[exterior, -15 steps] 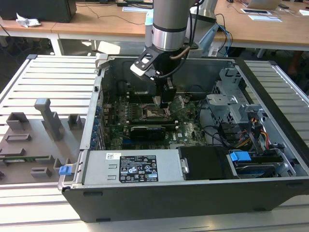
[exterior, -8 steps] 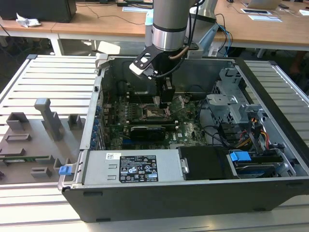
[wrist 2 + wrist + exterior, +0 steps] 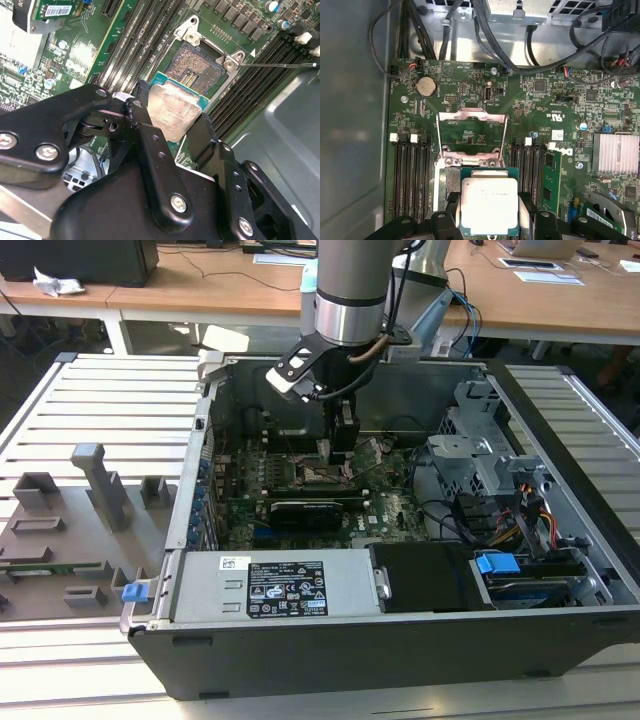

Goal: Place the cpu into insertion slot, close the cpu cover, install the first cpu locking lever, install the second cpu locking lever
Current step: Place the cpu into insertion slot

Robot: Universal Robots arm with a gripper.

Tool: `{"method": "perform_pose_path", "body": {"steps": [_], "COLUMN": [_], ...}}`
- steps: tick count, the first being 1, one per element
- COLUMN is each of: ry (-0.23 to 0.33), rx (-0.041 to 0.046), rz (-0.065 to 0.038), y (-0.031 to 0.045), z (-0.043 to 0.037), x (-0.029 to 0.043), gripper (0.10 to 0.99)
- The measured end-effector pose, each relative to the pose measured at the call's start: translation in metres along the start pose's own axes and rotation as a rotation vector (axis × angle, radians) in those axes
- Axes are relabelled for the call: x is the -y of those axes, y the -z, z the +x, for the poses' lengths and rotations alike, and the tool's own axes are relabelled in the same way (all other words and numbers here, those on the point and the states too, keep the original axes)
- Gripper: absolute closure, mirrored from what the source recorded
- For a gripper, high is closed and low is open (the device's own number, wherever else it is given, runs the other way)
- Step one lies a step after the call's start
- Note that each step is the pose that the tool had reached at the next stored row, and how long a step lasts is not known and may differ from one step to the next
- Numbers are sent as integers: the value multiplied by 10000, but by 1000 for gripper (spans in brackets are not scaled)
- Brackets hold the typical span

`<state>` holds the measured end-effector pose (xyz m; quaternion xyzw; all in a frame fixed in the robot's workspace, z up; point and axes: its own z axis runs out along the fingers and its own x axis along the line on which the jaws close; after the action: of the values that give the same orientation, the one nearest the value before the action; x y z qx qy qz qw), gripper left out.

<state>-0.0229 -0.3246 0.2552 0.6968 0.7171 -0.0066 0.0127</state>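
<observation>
My gripper [image 3: 172, 120] is shut on the cpu [image 3: 175, 111], a flat square chip with a pale silver face, one black finger on each of two opposite edges. The chip hangs close over the insertion slot [image 3: 197, 65], a dark square socket with a metal rim, and covers part of it. In the first wrist view the cpu [image 3: 489, 205] overlaps the insertion slot [image 3: 448, 190], and the cpu cover [image 3: 471, 115] stands swung open beyond it. A thin locking lever [image 3: 275, 64] sticks out beside the socket. In the exterior view the gripper [image 3: 335, 452] reaches down inside the computer case.
Long black memory slots [image 3: 412, 175] flank the socket on both sides. A black card with a white label [image 3: 305, 510] lies in front of the socket, and a power supply [image 3: 290, 585] sits nearer. A drive cage [image 3: 480, 455] with cables fills the exterior view's right. Grey fixtures [image 3: 100, 485] stand outside the case.
</observation>
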Motion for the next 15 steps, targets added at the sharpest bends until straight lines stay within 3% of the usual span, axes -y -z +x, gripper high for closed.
{"method": "perform_pose_path", "body": {"steps": [9,15], "ry": [-329,-329], "rx": [21,21], "rz": [9,10], "y": [-2,-105], "z": [1,5], "x": [0,1], "gripper": [545,545]}}
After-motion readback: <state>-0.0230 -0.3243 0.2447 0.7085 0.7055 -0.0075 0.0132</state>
